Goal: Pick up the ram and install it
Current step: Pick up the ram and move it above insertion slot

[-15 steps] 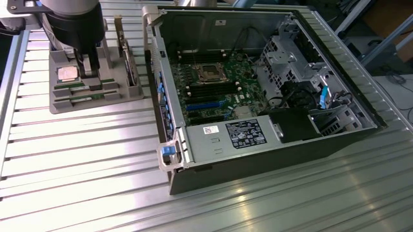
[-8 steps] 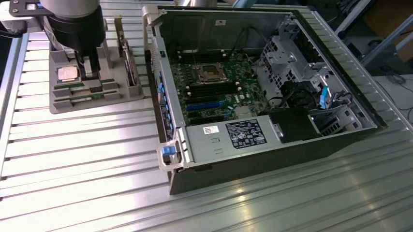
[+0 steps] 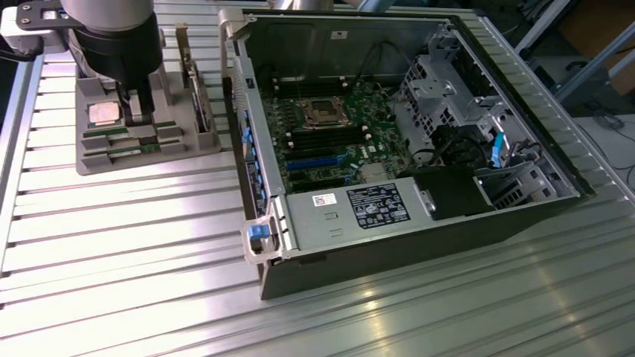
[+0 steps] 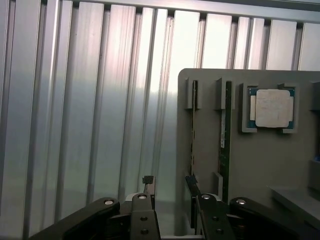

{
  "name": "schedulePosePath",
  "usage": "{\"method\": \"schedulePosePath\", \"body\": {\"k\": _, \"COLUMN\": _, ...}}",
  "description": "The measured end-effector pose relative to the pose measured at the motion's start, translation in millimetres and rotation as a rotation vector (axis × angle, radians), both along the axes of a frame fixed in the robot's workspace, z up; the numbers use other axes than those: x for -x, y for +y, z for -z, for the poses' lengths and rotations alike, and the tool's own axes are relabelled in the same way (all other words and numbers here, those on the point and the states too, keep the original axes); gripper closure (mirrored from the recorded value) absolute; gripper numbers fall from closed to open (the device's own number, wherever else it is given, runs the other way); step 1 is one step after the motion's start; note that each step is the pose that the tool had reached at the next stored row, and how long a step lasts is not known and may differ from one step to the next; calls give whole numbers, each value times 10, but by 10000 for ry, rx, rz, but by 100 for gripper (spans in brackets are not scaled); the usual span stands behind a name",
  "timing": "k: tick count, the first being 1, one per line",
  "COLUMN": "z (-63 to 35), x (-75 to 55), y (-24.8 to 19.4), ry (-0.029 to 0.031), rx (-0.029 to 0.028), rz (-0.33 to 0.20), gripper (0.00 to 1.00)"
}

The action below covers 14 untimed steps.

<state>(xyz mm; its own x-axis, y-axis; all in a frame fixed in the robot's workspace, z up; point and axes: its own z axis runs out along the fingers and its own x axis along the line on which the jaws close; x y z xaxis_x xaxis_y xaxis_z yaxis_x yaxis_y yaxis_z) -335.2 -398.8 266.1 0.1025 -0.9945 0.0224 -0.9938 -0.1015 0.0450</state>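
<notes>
Two ram sticks stand on edge in slots of a grey holder (image 4: 207,150): the ram (image 4: 194,120) nearest the holder's rim and its twin (image 4: 227,125) beside it. My gripper (image 4: 170,181) is open just above that rim. One fingertip (image 4: 191,181) is in line with the near ram's end and the other fingertip (image 4: 148,180) hangs over the bare table; nothing is held. In the exterior view the gripper (image 3: 137,119) hovers low over the holder (image 3: 94,160), with the green ram sticks (image 3: 124,137) just below it.
A square silver CPU (image 4: 272,108) lies in the holder next to the sticks, and a taller expansion card (image 3: 193,89) stands at its far side. The open computer case (image 3: 328,223) lies to the exterior view's right, its motherboard (image 3: 328,134) and dark memory slots exposed. The ribbed metal table (image 3: 129,245) surrounds everything.
</notes>
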Motion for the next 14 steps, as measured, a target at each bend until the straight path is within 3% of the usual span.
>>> {"method": "schedulePosePath", "body": {"k": 6, "z": 28, "x": 3, "y": 0, "ry": -1, "rx": 45, "rz": -1, "gripper": 64}}
{"method": "schedulePosePath", "body": {"k": 14, "z": 55, "x": 16, "y": 0, "ry": -1, "rx": 61, "rz": -1, "gripper": 64}}
